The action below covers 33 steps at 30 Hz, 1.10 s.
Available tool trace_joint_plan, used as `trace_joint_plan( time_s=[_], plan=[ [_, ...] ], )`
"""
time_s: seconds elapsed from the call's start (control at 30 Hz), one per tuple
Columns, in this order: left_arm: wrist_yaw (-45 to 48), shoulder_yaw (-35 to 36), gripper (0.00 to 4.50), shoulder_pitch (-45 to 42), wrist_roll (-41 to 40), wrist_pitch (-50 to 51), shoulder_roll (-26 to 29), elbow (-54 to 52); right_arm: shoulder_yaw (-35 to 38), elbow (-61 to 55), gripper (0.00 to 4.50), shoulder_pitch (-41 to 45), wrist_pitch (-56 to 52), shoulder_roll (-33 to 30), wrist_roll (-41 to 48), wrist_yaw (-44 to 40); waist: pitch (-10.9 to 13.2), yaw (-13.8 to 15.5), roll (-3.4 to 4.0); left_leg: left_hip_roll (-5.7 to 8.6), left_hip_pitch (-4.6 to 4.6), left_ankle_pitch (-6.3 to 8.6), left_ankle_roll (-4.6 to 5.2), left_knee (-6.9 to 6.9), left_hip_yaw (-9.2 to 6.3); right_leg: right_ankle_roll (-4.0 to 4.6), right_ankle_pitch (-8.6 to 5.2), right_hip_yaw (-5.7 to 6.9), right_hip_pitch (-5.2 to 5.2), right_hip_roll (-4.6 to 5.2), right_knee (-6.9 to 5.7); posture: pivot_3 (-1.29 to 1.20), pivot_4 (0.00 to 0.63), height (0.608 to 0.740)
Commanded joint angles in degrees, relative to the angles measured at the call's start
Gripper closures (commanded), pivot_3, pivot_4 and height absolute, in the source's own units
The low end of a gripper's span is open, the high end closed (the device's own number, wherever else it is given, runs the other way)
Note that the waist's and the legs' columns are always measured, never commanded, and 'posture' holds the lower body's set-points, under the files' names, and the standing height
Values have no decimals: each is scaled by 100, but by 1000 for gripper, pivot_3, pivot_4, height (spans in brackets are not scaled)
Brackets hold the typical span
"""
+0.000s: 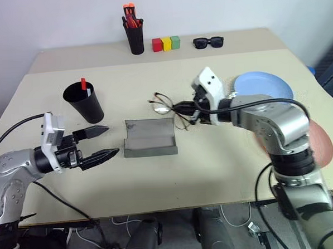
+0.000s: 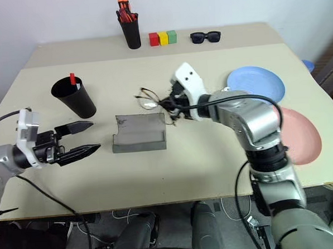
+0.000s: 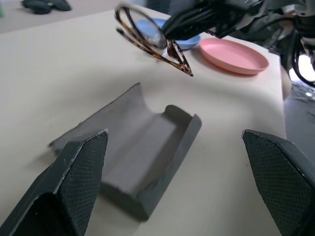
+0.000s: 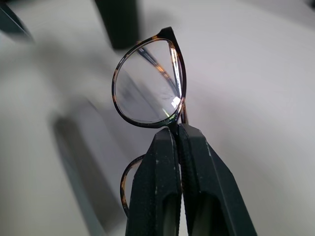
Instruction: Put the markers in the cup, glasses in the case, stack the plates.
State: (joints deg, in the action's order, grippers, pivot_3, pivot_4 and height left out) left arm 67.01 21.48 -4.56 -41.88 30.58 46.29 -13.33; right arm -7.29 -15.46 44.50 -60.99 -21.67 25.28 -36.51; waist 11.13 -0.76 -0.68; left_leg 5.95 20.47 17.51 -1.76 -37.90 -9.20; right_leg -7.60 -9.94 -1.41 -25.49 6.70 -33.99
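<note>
The right gripper (image 1: 183, 108) is clamped on the thin dark wire-framed glasses with round clear lenses (image 1: 166, 105), its two black fingers (image 4: 174, 162) pressed together on the frame at the bridge between the lenses. The glasses are held clear of the beige table (image 1: 224, 160), above its surface and just beyond the far right corner of the grey oblong glasses case (image 1: 150, 137). The case lies open on the table, hollow side up, between the two grippers.

The left gripper (image 1: 100, 142) has its fingers spread wide apart and holds nothing; it points level toward the near left end of the case, near it but apart from it.

The wide black tapered plastic cup (image 1: 86, 103) stands upright left of the case, with a red-tipped marker (image 1: 84, 84) upright inside it.

The light blue round plate (image 1: 265, 86) and the salmon pink round plate (image 2: 301, 134) lie side by side on the table's right part, not stacked.
</note>
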Motion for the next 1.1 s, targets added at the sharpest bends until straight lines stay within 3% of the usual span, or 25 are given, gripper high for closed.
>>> trace_joint_plan(
  time_s=[0.03, 0.13, 0.23, 0.37, 0.63, 0.83, 0.93, 1.1],
  plan=[
    [-120, 246, 0, 19, -186, 59, 106, -222, -65, -11, 4463, 217, 268, 422, 43, 225, 0, 19, -1, 1, 0, 0, 0, -1, -2, 0, 0, 0, 0, 1, -1, 0, 150, 740],
    [-368, 213, 0, 123, -271, 176, 37, -588, -593, 415, 4463, 142, 941, 939, -331, 356, -1, -15, -1, 2, -4, 0, -1, -2, -6, 0, 1, 0, 2, 1, -1, 0, 150, 740],
    [-533, 220, 0, 221, -330, 221, 5, -794, -1274, 782, 4463, -6, 1716, 815, -1036, 327, 0, -39, 0, 2, -5, -1, -2, 3, -5, 1, 0, 0, -3, 0, -6, 0, 150, 740],
    [-620, 310, 0, 355, -449, 266, 58, -934, -1648, 975, 4463, -213, 2200, 614, -1406, 101, 0, -28, 0, 8, -2, -1, -3, 3, 1, 1, 1, -1, -6, 0, -6, 0, 150, 740],
    [-709, 289, 0, 317, -508, 293, 104, -954, -1919, 501, 4463, -440, 2021, 35, -1503, -586, 1, -30, 1, 9, -4, -1, -3, 4, 1, 1, 0, 0, -5, -3, -7, 0, 150, 740],
    [-825, 58, 0, -7, -612, 438, 43, -907, -2052, 479, 4463, -515, 1920, 35, -1631, -684, 0, -28, 1, 8, -5, -1, -3, 4, 1, 1, 0, 0, -4, -3, -6, 0, 150, 740],
    [-851, 4, 0, -73, -599, 454, 43, -851, -2020, 457, 3594, -518, 1882, 62, -1649, -685, 0, -30, 1, 8, -3, -1, -3, 4, 1, 1, 0, 0, -4, -3, -4, 0, 150, 740],
    [-805, -71, 0, -272, -510, 418, 90, -657, -1750, 489, 1150, -410, 1716, 227, -1586, -507, 0, -22, 1, 8, -4, -1, -3, 4, 0, 1, 0, 0, -4, -3, -5, 0, 150, 740]
  ],
)
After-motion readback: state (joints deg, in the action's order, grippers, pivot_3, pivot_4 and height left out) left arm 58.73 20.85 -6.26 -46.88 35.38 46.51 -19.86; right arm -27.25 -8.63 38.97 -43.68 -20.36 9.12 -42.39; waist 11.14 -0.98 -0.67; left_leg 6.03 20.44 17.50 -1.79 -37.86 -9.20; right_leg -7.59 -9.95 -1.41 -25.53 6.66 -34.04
